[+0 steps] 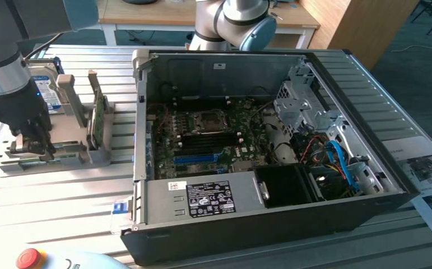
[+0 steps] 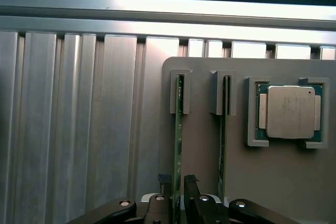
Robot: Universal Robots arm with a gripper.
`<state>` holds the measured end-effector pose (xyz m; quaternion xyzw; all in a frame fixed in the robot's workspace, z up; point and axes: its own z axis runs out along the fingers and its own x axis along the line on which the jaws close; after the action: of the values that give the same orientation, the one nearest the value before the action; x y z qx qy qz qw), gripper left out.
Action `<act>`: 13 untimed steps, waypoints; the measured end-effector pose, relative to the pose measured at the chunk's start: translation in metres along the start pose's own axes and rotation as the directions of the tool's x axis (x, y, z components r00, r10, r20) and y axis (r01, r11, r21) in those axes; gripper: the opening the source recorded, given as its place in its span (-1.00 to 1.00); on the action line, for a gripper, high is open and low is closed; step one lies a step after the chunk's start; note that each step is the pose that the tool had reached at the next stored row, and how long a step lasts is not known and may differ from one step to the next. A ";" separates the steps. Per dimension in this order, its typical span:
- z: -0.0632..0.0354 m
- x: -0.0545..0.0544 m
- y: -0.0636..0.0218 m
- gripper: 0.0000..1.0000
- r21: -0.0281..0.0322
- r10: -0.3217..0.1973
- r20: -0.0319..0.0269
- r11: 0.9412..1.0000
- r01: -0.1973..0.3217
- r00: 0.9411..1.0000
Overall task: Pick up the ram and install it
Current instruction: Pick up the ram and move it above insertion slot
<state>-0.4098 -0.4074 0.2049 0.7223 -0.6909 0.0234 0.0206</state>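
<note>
Straddling the upright ram, the tool, fingers apart.

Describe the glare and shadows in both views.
Exterior view: strong glare whitens the table at the exterior view's left, while the inside of the case is dim. Wrist view: a bright band runs along the rail, the processor lid shines softly, and the tool looks dark.
</note>
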 end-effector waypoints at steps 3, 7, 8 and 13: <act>0.0002 -0.001 0.0000 -0.53 0.000 0.000 0.000 1.000 0.000 1.000; 0.0001 -0.001 0.0000 -0.53 0.000 0.000 0.000 1.000 0.000 1.000; 0.0001 -0.001 0.0000 -0.53 0.000 0.000 0.000 1.000 0.000 1.000; 0.0022 -0.001 0.0000 -0.53 0.000 0.000 0.000 1.000 0.000 1.000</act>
<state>-0.4098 -0.4065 0.2026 0.7223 -0.6909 0.0234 0.0206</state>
